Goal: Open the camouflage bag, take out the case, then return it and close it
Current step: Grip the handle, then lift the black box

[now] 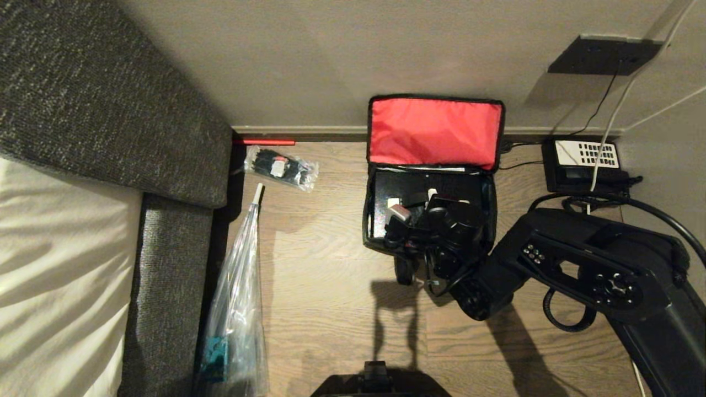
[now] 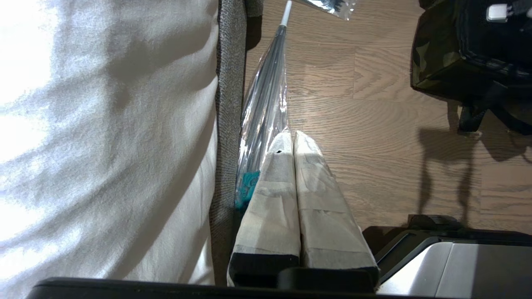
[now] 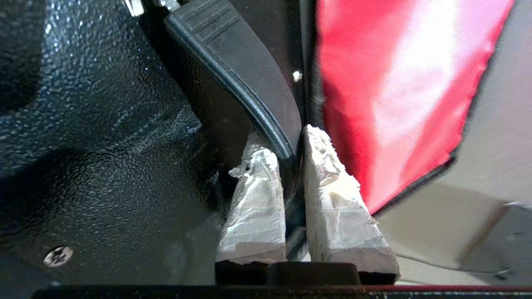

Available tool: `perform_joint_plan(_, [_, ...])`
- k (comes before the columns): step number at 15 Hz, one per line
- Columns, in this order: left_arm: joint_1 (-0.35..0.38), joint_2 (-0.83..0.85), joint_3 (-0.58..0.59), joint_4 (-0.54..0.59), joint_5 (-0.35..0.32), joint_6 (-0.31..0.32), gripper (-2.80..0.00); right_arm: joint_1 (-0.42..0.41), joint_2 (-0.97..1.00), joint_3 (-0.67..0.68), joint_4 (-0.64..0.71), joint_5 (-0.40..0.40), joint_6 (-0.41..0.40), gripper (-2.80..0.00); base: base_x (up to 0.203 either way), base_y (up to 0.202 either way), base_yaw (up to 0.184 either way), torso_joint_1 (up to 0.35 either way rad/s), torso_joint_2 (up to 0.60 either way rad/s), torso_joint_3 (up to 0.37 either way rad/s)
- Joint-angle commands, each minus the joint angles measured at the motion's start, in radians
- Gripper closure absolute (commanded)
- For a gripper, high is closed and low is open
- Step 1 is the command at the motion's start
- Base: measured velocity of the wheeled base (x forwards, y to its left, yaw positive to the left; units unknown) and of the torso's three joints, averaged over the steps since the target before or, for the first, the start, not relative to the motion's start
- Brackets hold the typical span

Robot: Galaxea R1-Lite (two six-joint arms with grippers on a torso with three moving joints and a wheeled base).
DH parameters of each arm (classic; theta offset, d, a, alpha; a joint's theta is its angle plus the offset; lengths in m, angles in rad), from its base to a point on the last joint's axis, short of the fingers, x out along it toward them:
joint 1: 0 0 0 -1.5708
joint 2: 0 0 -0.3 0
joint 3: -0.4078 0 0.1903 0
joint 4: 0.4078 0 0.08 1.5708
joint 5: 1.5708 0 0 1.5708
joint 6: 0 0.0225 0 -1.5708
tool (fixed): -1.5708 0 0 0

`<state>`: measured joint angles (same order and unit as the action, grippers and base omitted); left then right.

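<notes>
The black robot right arm (image 1: 584, 264) hides much of the black pebbled hard case (image 1: 386, 190) inside the open camouflage fabric bag with its red-lined lid (image 1: 434, 132). In the right wrist view the black bar handle (image 3: 245, 83) runs off the frame's edge. The clear plastic packet of small dark items (image 1: 281, 167) is perhaps cable ties; too small to tell.

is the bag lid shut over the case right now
No, the camouflage bag has its red-lined lid standing open, the case exposed.
</notes>
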<state>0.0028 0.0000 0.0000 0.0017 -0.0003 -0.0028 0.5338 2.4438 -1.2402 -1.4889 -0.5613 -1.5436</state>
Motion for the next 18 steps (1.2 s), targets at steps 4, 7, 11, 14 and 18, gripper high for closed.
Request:
perform_joint_plan(4, [0.000,-0.001,0.000,0.000,0.000,0.000,0.00,0.020,-0.057,0.007,-0.024,-0.003,-0.047,0.00,0.000,0.000,0.000,0.000,0.00,0.000])
perform_joint_plan(7, [0.000,0.000,0.000,0.000,0.000,0.000,0.00,0.020,-0.063,0.010,-0.022,-0.002,-0.051,0.00,0.000,0.000,0.000,0.000,0.00,0.000])
perform_joint_plan(11, [0.000,0.000,0.000,0.000,0.000,0.000,0.00,0.034,-0.072,0.007,-0.017,-0.002,-0.078,0.00,0.000,0.000,0.000,0.000,0.00,0.000])
perform_joint_plan(14, [0.000,-0.002,0.000,0.000,0.000,0.000,0.00,0.035,-0.071,0.008,-0.017,-0.003,-0.079,0.00,0.000,0.000,0.000,0.000,0.00,0.000])
perform_joint_plan(18, [0.000,-0.002,0.000,0.000,0.000,0.000,0.00,0.035,-0.067,0.008,-0.010,-0.014,-0.080,0.00,0.000,0.000,0.000,0.000,0.00,0.000])
